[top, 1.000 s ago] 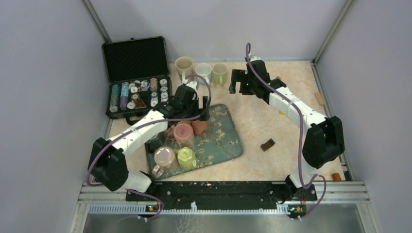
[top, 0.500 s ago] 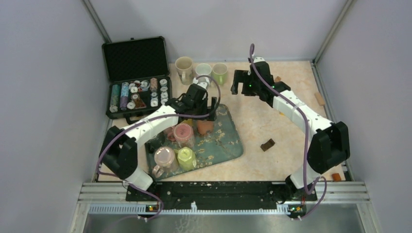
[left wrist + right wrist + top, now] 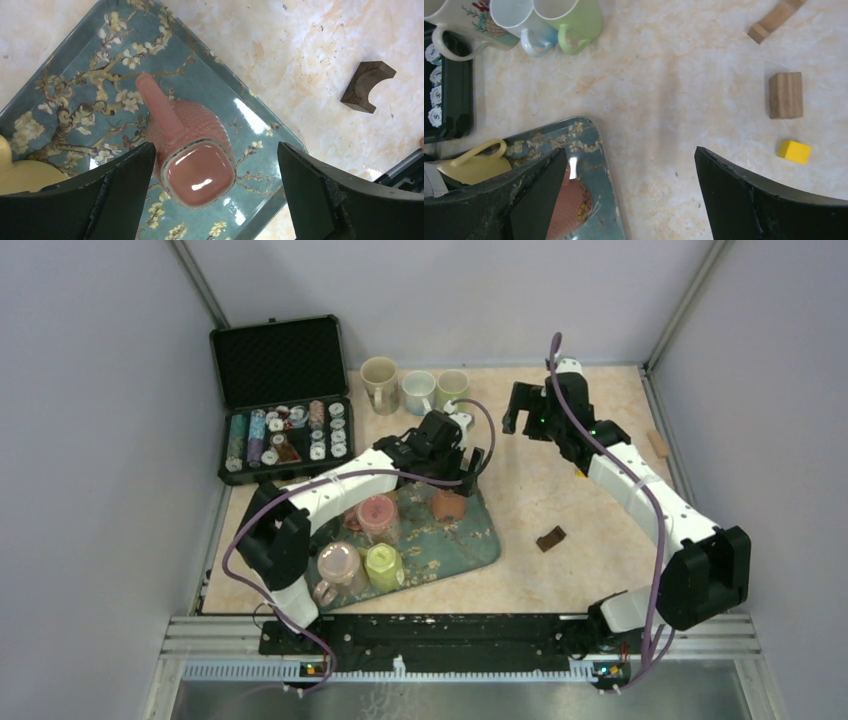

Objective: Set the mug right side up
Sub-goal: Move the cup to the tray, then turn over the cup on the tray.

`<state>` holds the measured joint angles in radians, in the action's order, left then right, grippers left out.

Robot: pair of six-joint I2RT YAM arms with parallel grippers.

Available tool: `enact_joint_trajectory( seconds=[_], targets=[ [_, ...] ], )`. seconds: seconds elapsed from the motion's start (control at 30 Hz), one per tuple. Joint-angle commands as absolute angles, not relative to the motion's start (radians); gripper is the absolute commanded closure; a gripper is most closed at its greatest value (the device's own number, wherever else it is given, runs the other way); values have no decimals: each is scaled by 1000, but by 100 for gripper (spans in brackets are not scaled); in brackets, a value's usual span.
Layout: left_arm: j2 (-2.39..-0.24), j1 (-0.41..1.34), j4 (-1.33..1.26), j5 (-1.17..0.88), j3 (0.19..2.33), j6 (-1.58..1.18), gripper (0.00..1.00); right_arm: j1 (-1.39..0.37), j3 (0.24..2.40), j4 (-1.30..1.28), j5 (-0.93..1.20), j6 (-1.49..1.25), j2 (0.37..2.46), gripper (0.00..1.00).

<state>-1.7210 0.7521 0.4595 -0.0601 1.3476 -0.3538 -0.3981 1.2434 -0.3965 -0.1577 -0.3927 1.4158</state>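
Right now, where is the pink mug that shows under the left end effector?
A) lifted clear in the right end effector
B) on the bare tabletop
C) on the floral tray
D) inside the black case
C: the left wrist view shows the pink mug resting on the floral tray, with the left end effector open and not holding it.

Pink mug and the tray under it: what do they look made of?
Pink mug: probably glazed ceramic. Its upturned base is glossy with a bright reflection, a paler, unglazed-looking ring runs around it, and the sides are dimpled. Tray: glossy teal with printed blossoms and glare. It could be lacquered metal or hard plastic; cannot tell which.
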Motion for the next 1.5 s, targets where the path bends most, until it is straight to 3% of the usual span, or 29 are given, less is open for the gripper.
enact_joint_trajectory(
  seconds=[0.0, 0.13, 0.5, 0.8, 1.2, 1.47],
  targets=[
    [-1753, 757, 497, -23, 1438, -259, 2, -361, 1214, -374, -206, -416, 1328, 1],
    [-1847, 756, 616, 50, 1585, -211, 6, -340, 1196, -364, -200, -426, 1302, 1],
    [-2058, 756, 853, 46, 1850, -170, 41, -318, 1157, -353, -182, -429, 1284, 1],
    [-2093, 758, 870, 7, 1821, -173, 43, -296, 1126, -342, -171, -430, 1260, 1],
    [-2070, 764, 800, -260, 1793, -136, 66, -272, 1083, -331, -170, -448, 1203, 1],
    [-2082, 793, 838, -222, 1804, -82, 64, -270, 1071, -329, -170, -454, 1197, 1]
  ],
)
